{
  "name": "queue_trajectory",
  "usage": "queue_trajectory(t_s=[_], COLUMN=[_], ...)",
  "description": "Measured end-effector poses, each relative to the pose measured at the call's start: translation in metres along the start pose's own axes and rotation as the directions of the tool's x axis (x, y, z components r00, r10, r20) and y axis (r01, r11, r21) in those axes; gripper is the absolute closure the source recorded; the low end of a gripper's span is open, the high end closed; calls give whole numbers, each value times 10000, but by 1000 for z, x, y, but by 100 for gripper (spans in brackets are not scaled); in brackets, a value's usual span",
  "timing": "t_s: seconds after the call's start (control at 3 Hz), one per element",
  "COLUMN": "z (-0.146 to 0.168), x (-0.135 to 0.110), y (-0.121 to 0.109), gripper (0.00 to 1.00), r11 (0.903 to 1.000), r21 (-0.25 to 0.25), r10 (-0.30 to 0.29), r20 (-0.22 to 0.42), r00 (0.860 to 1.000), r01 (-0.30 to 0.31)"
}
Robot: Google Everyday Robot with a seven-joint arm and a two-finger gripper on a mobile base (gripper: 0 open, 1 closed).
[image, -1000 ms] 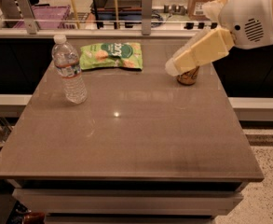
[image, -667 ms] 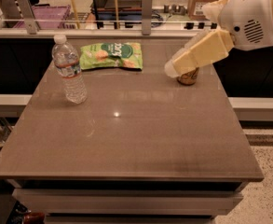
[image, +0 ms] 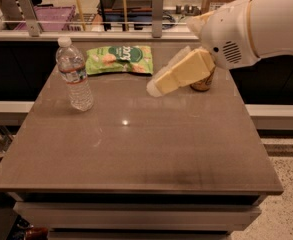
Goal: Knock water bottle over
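The pale cream-yellow gripper hangs above the table in the upper middle of the frame, right of centre, slanting down and to the left from the wrist. Whether it is apart or together cannot be told; nothing is seen held in it. It touches neither the bottle nor the bag.

Behind it, the bulky white rounded robot arm with a small vent grille fills the upper right corner. Just under the wrist, partly hidden by the gripper, stands an orange-gold drink can — only its lower part shows, near the table's back right edge.

Left of the gripper tip, lying flat by the back edge, is a green crinkled snack bag with pale printed shapes on it. It is near the gripper's tip but apart from it.

The slim clear ribbed plastic water bottle with a white cap and a narrow label band stands upright in the upper left of the frame, on the table's back left part. It is well apart from the gripper, with the bag lying between them and a little further back.

All of this rests on a brown-grey glossy square table top, with a small glint of light near its middle. Beyond the back edge runs a pale ledge with two grey metal posts, and a purple crate sits in the upper left background. Speckled floor shows at the lower right.
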State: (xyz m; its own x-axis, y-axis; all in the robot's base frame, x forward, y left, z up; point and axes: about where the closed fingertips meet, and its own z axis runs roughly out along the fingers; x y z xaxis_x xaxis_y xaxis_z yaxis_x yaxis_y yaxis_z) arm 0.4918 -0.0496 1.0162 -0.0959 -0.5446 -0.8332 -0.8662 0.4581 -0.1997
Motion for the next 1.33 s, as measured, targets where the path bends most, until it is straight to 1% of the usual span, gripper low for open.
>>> queue_trajectory(t_s=[0.33,0.67,1.0,1.33], z=[23,50,75,102], x=[-2,-1,2,13], y=[10,14,10,5], gripper=[0,0,0,0], r11=[10000,9996,9976,9935], r21=[-51,126,395,461], r10=[-10,220,501,928], r20=[424,1004,1573,2013], r00=[9991,9947,9863,9751], r01=[12,-234,-570,-1040])
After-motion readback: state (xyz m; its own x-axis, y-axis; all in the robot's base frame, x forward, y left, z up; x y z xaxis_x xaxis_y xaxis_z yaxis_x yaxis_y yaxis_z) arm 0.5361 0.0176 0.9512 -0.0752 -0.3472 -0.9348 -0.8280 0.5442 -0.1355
